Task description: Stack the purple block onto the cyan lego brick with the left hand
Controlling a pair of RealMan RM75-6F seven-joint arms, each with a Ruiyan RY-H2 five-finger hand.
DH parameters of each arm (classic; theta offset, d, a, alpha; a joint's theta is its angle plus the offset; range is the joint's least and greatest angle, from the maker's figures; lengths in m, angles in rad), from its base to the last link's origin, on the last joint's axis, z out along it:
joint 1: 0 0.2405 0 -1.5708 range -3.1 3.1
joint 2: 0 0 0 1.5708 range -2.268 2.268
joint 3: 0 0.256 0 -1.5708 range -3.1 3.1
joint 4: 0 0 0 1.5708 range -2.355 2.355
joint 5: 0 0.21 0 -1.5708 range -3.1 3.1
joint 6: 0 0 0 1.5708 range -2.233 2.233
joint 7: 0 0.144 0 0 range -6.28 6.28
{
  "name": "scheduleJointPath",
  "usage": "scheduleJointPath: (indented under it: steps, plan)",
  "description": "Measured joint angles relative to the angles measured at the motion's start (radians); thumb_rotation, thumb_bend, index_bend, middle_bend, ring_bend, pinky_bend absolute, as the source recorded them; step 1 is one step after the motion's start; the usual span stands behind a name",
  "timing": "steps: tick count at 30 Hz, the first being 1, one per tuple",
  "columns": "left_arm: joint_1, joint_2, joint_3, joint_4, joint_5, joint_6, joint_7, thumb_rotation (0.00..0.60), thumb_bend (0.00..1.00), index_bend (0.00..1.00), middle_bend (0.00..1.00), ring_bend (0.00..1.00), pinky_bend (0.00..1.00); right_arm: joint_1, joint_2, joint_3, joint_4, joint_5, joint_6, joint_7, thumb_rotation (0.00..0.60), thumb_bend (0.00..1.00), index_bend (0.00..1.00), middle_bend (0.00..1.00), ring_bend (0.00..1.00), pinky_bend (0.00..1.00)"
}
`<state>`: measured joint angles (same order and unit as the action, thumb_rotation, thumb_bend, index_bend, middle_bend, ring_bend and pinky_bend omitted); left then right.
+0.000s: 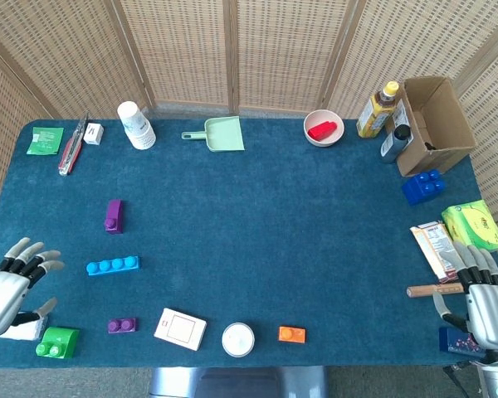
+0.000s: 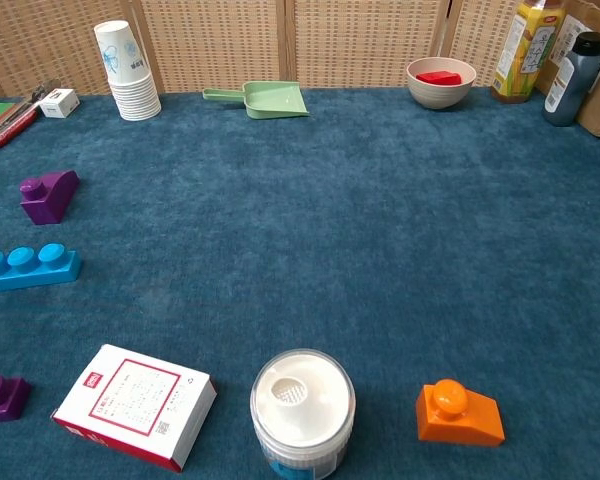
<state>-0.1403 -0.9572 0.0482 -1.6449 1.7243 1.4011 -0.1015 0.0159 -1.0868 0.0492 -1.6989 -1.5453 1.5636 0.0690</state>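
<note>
- From the head view, we see the left robot hand (image 1: 8,286) at the near-left edge of the tabletop (image 1: 257,215), fingers spread and holding nothing; the right robot hand (image 1: 485,303) sits at the near-right edge, fingers extended and also empty, just beside a wooden-handled tool (image 1: 436,290).
- The purple block (image 1: 114,215) stands apart from the cyan lego brick (image 1: 112,265), which lies nearer us; neither is touched, so we judge the reach has hardly begun.
- We see a risk of mix-up: a second, flatter purple brick (image 1: 121,325) lies close to the left robot hand, next to a green brick (image 1: 56,342), and could be taken for the target.
- From the chest view, neither robot hand shows. The purple block (image 2: 48,193) has one stud and a sloped side, so we expect a grip could slip or tilt it.
- The cyan lego brick (image 2: 26,266) is long, narrow and partly cut off at the left edge; we judge that a push while seating the block could slide it on the cloth.
- On writing: the white box (image 2: 133,404) carries a red-bordered label and the paper cup stack (image 2: 125,72) blue print, but we cannot read either; the yellow bottle (image 2: 520,50) label is likewise too small.
</note>
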Motion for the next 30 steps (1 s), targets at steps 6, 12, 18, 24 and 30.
scheduleJointPath:
  steps: [6, 12, 18, 24, 30]
  plan:
    - [-0.085, -0.013, -0.005, 0.147, 0.07, -0.035, -0.098, 0.6, 0.33, 0.26, 0.27, 0.15, 0.01, -0.009, 0.005, -0.003, -0.003, -0.003, 0.01, 0.004, 0.59, 0.37, 0.18, 0.09, 0.0, 0.03]
    - [-0.177, -0.065, -0.018, 0.309, 0.128, -0.045, -0.188, 0.6, 0.33, 0.24, 0.24, 0.15, 0.01, -0.017, 0.01, -0.002, -0.01, 0.006, 0.016, 0.0, 0.59, 0.37, 0.18, 0.09, 0.0, 0.03]
    - [-0.25, -0.096, -0.019, 0.39, 0.136, -0.115, -0.189, 0.6, 0.33, 0.21, 0.18, 0.1, 0.0, -0.017, 0.012, 0.002, -0.018, 0.013, 0.011, -0.01, 0.592, 0.37, 0.18, 0.09, 0.0, 0.03]
    - [-0.306, -0.127, -0.018, 0.456, 0.141, -0.17, -0.121, 0.6, 0.33, 0.16, 0.11, 0.05, 0.0, -0.01, 0.009, 0.008, -0.025, 0.025, -0.003, -0.028, 0.587, 0.37, 0.18, 0.09, 0.0, 0.03]
    - [-0.367, -0.185, -0.012, 0.541, 0.143, -0.227, -0.108, 0.6, 0.33, 0.14, 0.1, 0.03, 0.0, -0.005, 0.007, 0.017, -0.031, 0.046, -0.015, -0.046, 0.587, 0.37, 0.18, 0.09, 0.0, 0.03]
